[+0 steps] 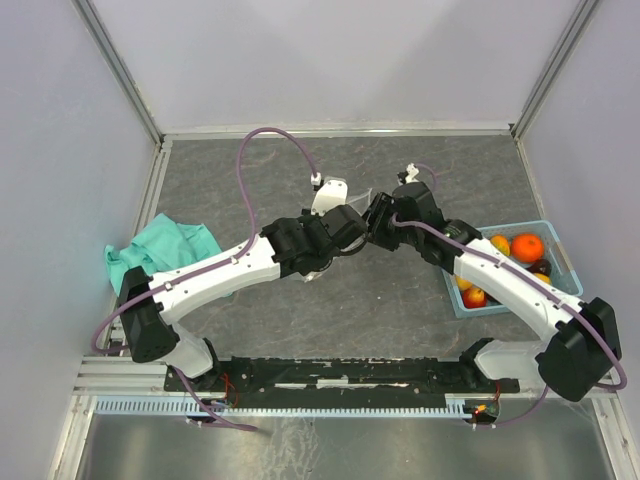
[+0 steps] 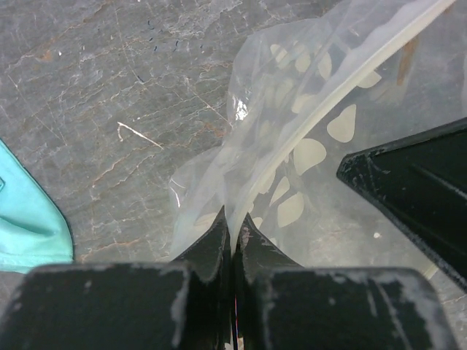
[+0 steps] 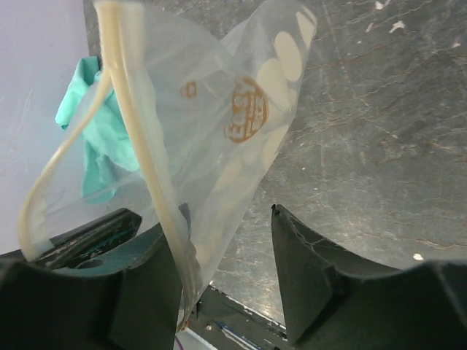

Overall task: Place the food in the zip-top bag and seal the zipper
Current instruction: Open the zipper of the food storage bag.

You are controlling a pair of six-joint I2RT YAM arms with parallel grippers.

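The clear zip-top bag [image 2: 306,146] with white dots hangs lifted over the table's middle. My left gripper [image 2: 233,227] is shut on its edge, close to the whitish zipper [image 2: 379,51]. My right gripper [image 3: 219,219] is open; the zipper [image 3: 139,131] of the bag [image 3: 241,131] lies against its left finger, and the bag mouth gapes. In the top view the left gripper [image 1: 355,228] and right gripper [image 1: 380,215] meet tip to tip. The food sits in the blue basket [image 1: 568,262]: an orange [image 1: 527,246], a red piece [image 1: 474,296], a yellow piece [image 1: 499,243], a dark purple piece [image 1: 541,267].
A crumpled teal cloth [image 1: 160,250] lies at the table's left edge; it also shows in the left wrist view [image 2: 29,226] and through the bag in the right wrist view [image 3: 102,138]. Walls enclose the table on three sides.
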